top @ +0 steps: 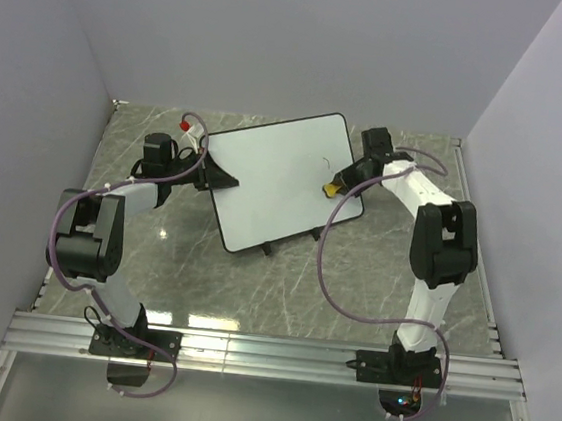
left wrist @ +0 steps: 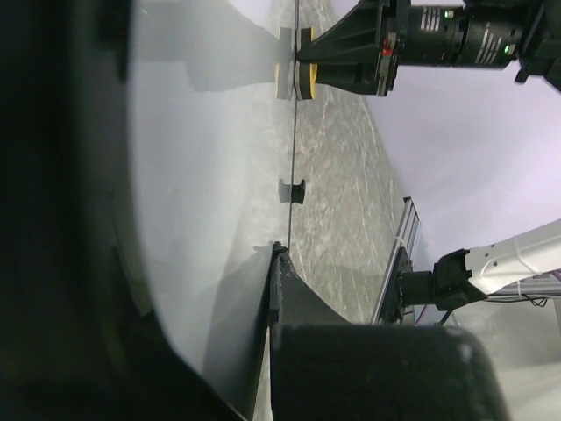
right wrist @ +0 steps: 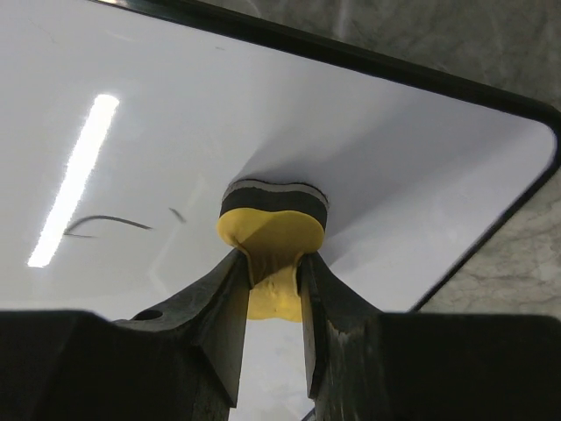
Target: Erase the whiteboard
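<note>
**Mia:** Where is the whiteboard (top: pixel 274 185)?

**Ben:** In the middle of the table (top: pixel 374 281), turned a bit crooked. The left claw (top: pixel 216 176) is clamped on its 9 o'clock edge. I think that stops the board from sliding when it gets rubbed.

**Mia:** And the right claw (top: pixel 342 182)?

**Ben:** It is squeezed tight on the yellow eraser (top: pixel 332 189), near the board's 3 o'clock edge. The dark pad sits flat on the white, so it looks ready to wipe.

**Mia:** Is anything left to wipe?

**Ben:** Yes. From above there is just a tiny scribble (top: pixel 321 161), at 11 o'clock from the eraser. The right wrist camera shows it better: a thin curved line and a small dash, at 9 o'clock from the pad.

**Mia:** What does the left wrist camera add?

**Ben:** It looks along the board from the side. You see the eraser far off at 12 o'clock and one little black foot (left wrist: pixel 294 191) sticking out from the board's edge. The scribble does not show there.
</note>
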